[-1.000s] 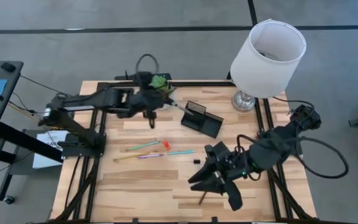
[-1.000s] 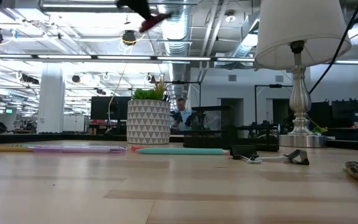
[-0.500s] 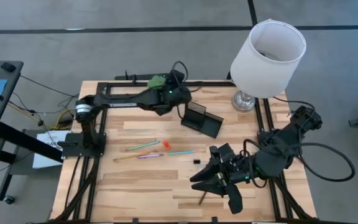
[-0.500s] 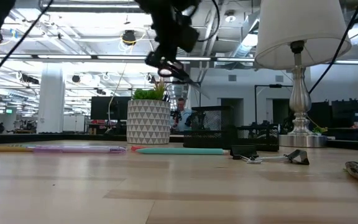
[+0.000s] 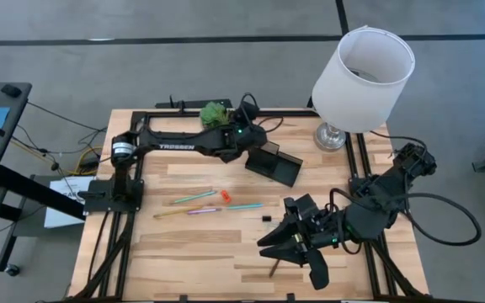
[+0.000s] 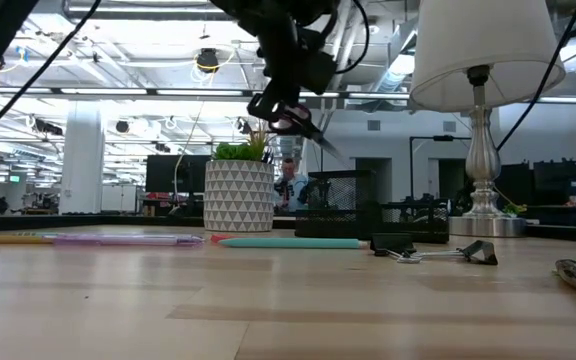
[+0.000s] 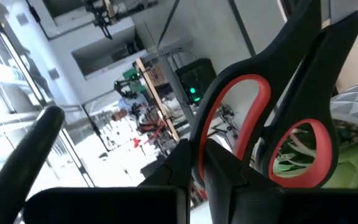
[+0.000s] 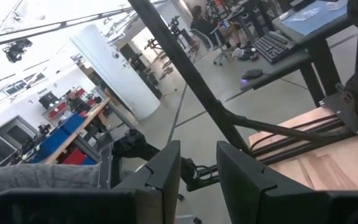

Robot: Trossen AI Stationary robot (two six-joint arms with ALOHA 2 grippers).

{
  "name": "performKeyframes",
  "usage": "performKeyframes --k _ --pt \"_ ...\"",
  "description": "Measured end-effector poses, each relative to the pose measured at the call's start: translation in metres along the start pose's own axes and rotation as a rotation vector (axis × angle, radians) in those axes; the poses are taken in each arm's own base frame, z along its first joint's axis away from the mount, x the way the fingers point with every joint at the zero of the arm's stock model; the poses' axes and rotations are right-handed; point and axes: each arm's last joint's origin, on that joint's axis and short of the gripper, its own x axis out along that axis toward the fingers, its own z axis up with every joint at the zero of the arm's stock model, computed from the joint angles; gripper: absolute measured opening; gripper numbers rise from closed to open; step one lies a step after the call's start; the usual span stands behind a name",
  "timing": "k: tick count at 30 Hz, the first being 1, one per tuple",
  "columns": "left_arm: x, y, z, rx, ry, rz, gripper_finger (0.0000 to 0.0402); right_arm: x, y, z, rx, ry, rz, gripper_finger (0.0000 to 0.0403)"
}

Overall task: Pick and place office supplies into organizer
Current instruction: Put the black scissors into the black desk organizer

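Left gripper [image 6: 286, 108], clamped on the red-handled scissors [image 7: 272, 118], hangs just above the black organizer [image 5: 274, 162], where blades should drop squarely into the taller compartment; right gripper [image 5: 286, 246], fingers slightly parted, waits well away from the organizer.
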Motion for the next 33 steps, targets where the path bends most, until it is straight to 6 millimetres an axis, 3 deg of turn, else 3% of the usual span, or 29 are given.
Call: performKeyframes --k 19,28,33 --pt "-0.002 -0.002 0.003 -0.013 -0.081 -0.031 0.0011 -0.003 0.005 -0.004 -0.025 0.012 0.018 0.0098" --pt "0.018 -0.022 0.029 0.276 0.037 0.014 0.0010 -0.004 0.007 -0.007 -0.061 0.028 0.018 0.0098" --pt "0.016 -0.032 0.043 0.297 0.054 0.037 0.0012 -0.004 0.007 -0.008 -0.064 0.035 0.014 0.0098"
